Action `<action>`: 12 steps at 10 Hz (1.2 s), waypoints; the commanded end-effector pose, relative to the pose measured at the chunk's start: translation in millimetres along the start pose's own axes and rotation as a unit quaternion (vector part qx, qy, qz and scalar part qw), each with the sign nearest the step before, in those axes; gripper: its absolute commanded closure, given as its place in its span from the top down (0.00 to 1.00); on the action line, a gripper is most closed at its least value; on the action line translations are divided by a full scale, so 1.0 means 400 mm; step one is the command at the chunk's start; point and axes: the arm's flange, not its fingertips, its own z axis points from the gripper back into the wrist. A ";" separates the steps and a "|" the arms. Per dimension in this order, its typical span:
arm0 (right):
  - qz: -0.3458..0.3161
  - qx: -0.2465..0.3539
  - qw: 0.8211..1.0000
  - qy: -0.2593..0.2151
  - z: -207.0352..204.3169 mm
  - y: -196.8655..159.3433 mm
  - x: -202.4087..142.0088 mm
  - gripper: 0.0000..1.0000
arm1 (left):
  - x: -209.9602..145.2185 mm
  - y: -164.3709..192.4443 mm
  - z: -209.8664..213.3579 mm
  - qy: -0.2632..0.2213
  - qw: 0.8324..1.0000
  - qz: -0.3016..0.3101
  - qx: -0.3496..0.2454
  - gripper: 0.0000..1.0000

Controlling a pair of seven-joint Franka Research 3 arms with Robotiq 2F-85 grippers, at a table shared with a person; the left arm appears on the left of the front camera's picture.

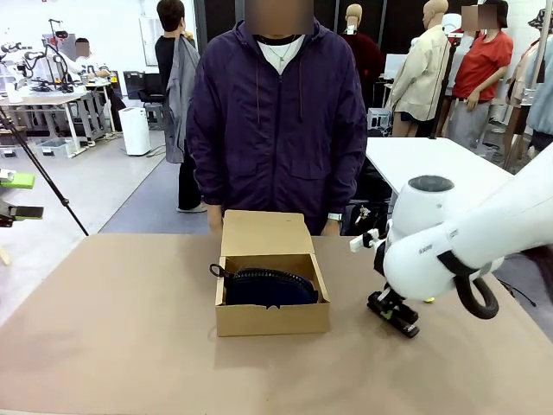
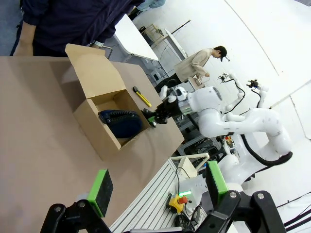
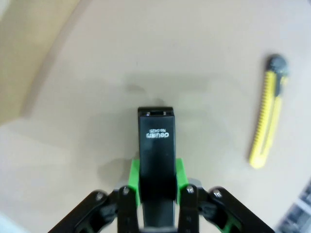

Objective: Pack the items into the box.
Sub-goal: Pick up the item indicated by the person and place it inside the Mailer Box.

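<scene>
The pouch [image 1: 266, 287] is already in the box [image 1: 272, 322], my right gripper [image 3: 156, 174] is clamped on the stapler [image 3: 156, 141] on the table [image 1: 130, 328], the knife [image 3: 268, 116] lies unpacked, and my left gripper [image 2: 158, 187] stands open.

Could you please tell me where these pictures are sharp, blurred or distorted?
Front view: even light, sharp on the box. Left wrist view: tilted, wide-angle bend, background washed out white. Right wrist view: print on the stapler readable, knife slightly soft, corners blurred.
</scene>
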 end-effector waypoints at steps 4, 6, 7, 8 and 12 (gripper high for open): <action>-0.059 0.072 0.995 0.043 0.344 -0.052 -0.171 0.00 | 0.000 -0.006 0.012 0.008 1.000 0.002 -0.001 1.00; -0.081 0.084 0.993 0.014 0.381 -0.049 -0.234 0.00 | 0.000 -0.006 0.012 0.008 1.000 0.002 -0.001 1.00; -0.087 0.087 0.992 0.008 0.379 -0.049 -0.248 0.00 | 0.000 -0.006 0.012 0.008 1.000 0.002 -0.001 1.00; -0.090 0.099 0.991 0.020 0.362 -0.050 -0.248 0.00 | 0.000 -0.006 0.012 0.008 1.000 0.002 -0.001 1.00; -0.082 0.073 0.994 0.030 0.398 -0.064 -0.234 0.00 | 0.000 -0.006 0.012 0.008 1.000 0.002 -0.001 1.00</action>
